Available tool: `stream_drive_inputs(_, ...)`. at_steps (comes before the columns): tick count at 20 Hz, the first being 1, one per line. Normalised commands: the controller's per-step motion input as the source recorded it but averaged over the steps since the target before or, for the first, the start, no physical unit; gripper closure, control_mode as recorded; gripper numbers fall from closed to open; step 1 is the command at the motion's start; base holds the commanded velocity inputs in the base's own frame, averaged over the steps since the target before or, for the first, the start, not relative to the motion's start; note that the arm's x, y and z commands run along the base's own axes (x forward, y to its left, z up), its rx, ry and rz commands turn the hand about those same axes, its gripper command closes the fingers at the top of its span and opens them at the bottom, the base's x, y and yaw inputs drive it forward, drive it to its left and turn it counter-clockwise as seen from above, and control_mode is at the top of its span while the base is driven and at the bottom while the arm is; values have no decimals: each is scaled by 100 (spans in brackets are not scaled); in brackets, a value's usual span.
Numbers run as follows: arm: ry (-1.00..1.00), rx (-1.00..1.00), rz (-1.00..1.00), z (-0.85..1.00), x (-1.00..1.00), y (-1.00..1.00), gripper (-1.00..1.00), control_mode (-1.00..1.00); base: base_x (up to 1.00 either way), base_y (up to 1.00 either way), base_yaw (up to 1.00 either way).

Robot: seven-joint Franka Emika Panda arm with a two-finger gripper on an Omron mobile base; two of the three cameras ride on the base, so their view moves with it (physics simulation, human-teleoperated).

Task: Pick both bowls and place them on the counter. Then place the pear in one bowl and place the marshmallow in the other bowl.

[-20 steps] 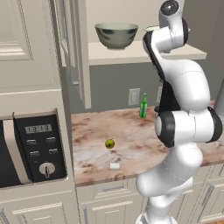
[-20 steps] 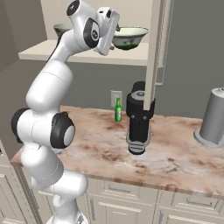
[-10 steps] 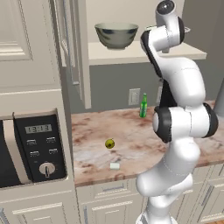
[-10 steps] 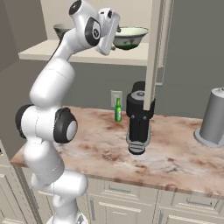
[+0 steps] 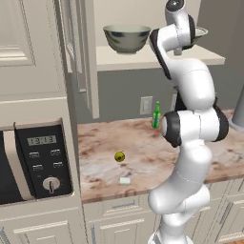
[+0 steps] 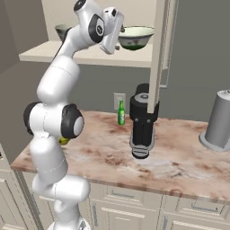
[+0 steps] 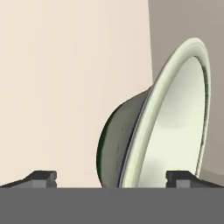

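On the cream shelf, the deep grey-green bowl (image 5: 126, 38) stands at the left; it peeks out behind the arm (image 6: 60, 30). The wider shallow bowl (image 6: 137, 37) stands further right (image 5: 201, 32). My gripper (image 6: 119, 34) is raised to shelf height right beside the shallow bowl and stands open. In the hand view the bowl (image 7: 175, 127) appears rolled on its side, its rim lying between the open fingertips (image 7: 43, 178), just ahead of the gripper (image 7: 111, 179). The pear (image 5: 119, 156) and the white marshmallow (image 5: 125, 180) lie on the marbled counter (image 5: 143, 143).
A slim green bottle (image 5: 156, 116) stands by the wall socket. A black appliance (image 6: 143, 121) and a grey canister (image 6: 220, 120) stand on the counter's right part. A microwave (image 5: 33, 162) sits at the left. An open cabinet door (image 5: 81, 52) hangs beside the shelf.
The arm's middle links have swung a little, while the hand stays beside the shallow bowl. The gripper remains open and the shallow bowl has shifted a little to the right.
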Motion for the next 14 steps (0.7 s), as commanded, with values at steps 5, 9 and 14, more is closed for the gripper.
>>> stream_drive_inputs(5, 6, 0, 0, -1, 31, 0, -100, -100, 0, 0, 0)
stream_drive_inputs(9, 2, 0, 1, -11, 6, 0, 100, -100, 0, 0, 0)
stream_drive_inputs(14, 0, 0, 0, -5, 0, 0, 100, -100, 0, 0, 0)
